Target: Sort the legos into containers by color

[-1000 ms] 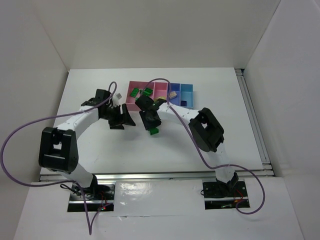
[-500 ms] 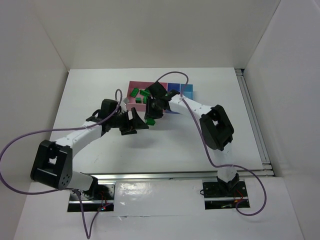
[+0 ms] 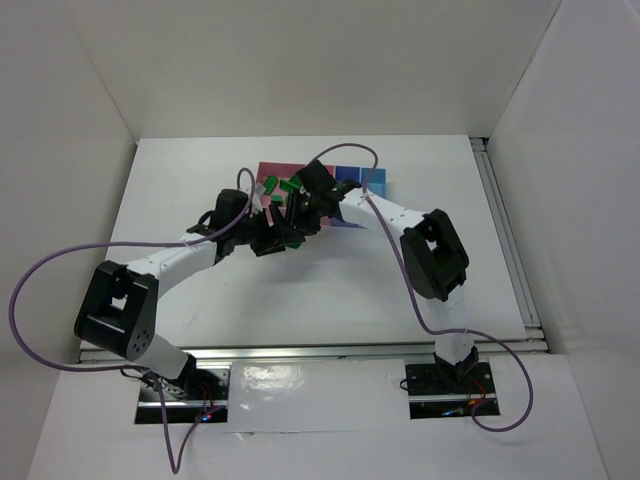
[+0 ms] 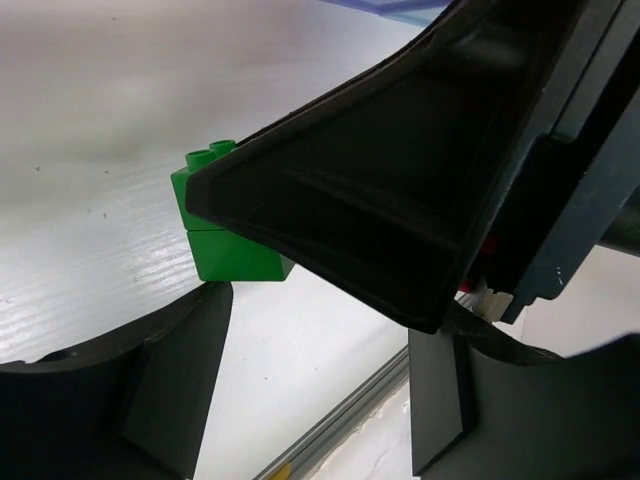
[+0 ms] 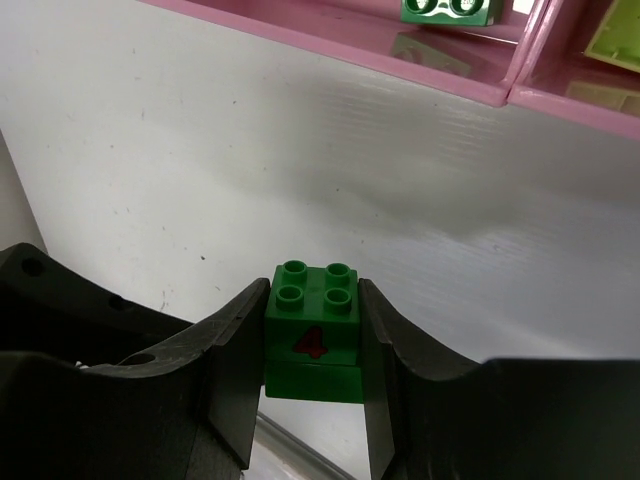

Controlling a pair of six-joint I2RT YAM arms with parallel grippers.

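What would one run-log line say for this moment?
right gripper: shut on green lego, outside pink tray | left gripper: open, empty | stage: lego not yet binned

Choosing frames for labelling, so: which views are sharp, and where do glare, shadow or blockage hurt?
Top external: even light, no glare, small bricks tiny, pink tray partly covered. Left wrist: the right arm's black finger looms soft across most of the frame, table washed bright upper left, green brick half hidden. Right wrist: sharpest, that brick's studs crisp, soft shadow on the table.
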